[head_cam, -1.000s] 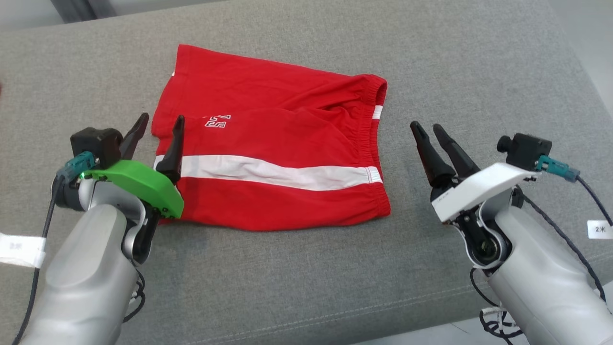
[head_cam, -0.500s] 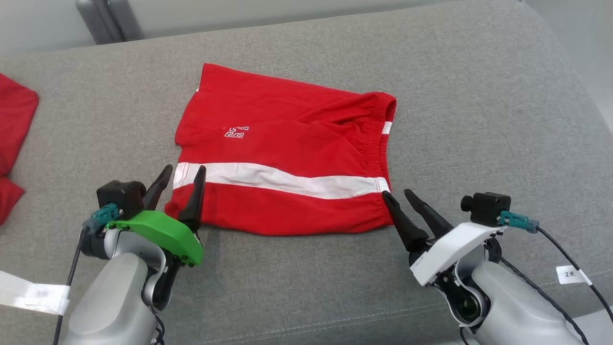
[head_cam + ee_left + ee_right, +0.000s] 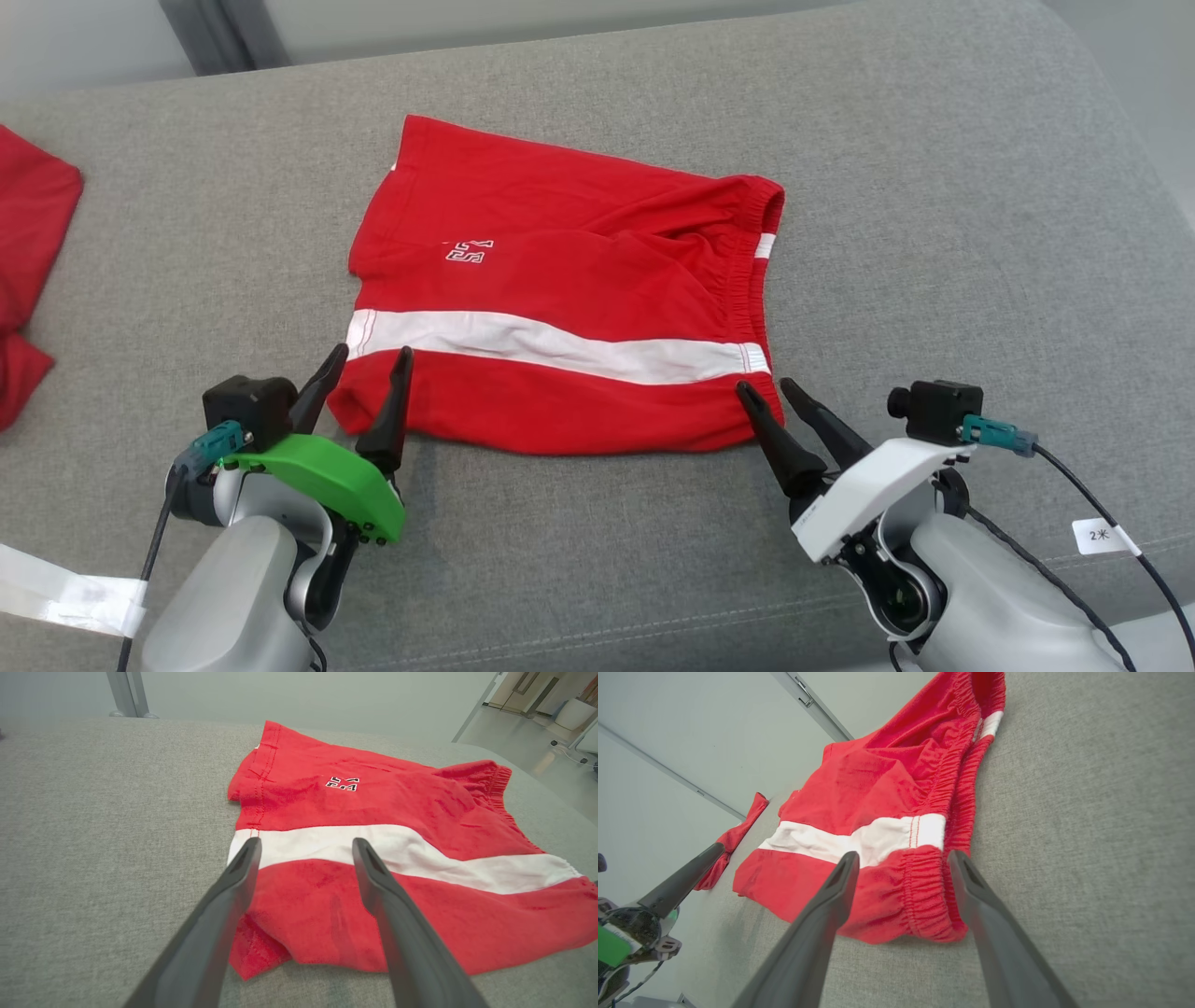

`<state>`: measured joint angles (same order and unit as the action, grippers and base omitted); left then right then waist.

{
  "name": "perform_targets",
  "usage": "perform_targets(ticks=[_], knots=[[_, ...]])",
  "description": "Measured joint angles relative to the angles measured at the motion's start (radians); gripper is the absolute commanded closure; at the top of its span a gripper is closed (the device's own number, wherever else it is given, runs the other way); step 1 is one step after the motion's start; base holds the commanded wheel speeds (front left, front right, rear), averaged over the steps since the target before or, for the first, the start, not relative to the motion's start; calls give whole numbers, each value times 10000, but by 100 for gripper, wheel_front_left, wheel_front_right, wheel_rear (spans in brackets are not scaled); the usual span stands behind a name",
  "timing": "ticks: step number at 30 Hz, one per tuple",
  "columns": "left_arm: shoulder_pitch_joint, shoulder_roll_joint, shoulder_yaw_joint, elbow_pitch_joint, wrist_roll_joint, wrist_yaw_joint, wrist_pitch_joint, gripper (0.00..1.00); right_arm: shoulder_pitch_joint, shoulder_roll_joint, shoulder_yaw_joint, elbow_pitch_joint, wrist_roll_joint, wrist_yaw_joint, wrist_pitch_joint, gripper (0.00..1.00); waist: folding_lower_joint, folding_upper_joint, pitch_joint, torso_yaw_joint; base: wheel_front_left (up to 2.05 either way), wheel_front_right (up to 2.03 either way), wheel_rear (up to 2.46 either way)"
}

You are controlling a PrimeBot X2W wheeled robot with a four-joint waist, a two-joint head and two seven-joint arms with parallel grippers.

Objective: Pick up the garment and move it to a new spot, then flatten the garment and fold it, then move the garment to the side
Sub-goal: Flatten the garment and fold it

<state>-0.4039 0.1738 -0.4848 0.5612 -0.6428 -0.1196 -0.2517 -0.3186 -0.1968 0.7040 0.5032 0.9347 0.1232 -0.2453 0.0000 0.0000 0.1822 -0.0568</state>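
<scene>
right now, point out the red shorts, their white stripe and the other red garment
red shorts (image 3: pixel 579 252), head view, on the plain red panel above the stripe
white stripe (image 3: pixel 560 344), head view, midway along its length
other red garment (image 3: pixel 33 215), head view, on its upper part

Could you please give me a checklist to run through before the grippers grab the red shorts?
1. The left gripper is open: ok.
2. The right gripper is open: ok.
3. The left gripper straddles the near hem corner of the shorts: ok.
4. The right gripper straddles the near end of the waistband: ok.
5. The shorts lie flat on the cushion: not ok, creased beside the waistband.
6. The fingers touch the cloth: cannot tell.
</scene>
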Motion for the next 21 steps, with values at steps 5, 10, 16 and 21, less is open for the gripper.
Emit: perform_targets(ticks=[5, 10, 16, 21], knots=[[35, 2, -4, -226, 174, 0, 0, 0, -89, 111, -25, 105, 272, 0, 274, 0, 0, 0, 143, 24, 0, 0, 0], [36, 0, -8, -355, 303, 0, -2, 0, -395, 111, -155, 255, 349, 0, 364, 0, 0, 0, 333, 92, 0, 0, 0], [39, 25, 61, -468, 314, 0, -2, 0, -768, 215, -146, 263, 499, 0, 489, 28, 0, 0, 509, 199, 0, 0, 0], [41, 36, 75, -502, 328, 8, -2, 0, -887, 293, -107, 313, 543, 0, 527, 100, 0, 1, 555, 225, 0, 0, 0]])
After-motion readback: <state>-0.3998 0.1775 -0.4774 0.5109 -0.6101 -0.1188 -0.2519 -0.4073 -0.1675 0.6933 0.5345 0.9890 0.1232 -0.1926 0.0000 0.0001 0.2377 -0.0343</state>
